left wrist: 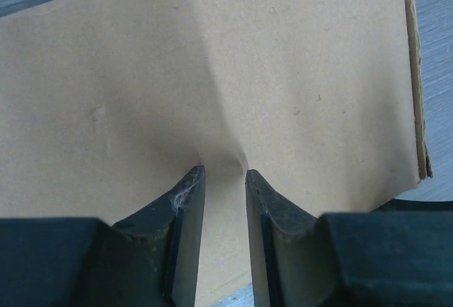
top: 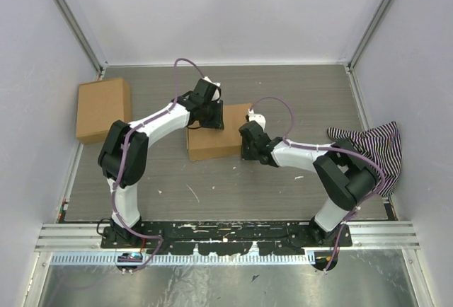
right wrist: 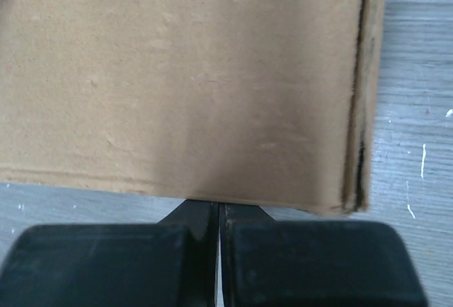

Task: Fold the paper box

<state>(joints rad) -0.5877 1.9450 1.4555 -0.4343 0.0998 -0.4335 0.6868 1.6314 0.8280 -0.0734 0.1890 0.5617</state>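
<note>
The paper box lies folded shut as a shallow brown box in the middle of the table. My left gripper is over the middle of its top. In the left wrist view the fingers stand a narrow gap apart, and my left gripper has its tips on the box top at a dented crease, holding nothing. My right gripper is at the box's right side. In the right wrist view it is shut, tips against the box's lower edge; layered cardboard edges show at the right.
A second ready-made brown cardboard box sits at the far left by the wall. A striped cloth lies at the right edge. White walls enclose the table, and a metal rail runs along the front.
</note>
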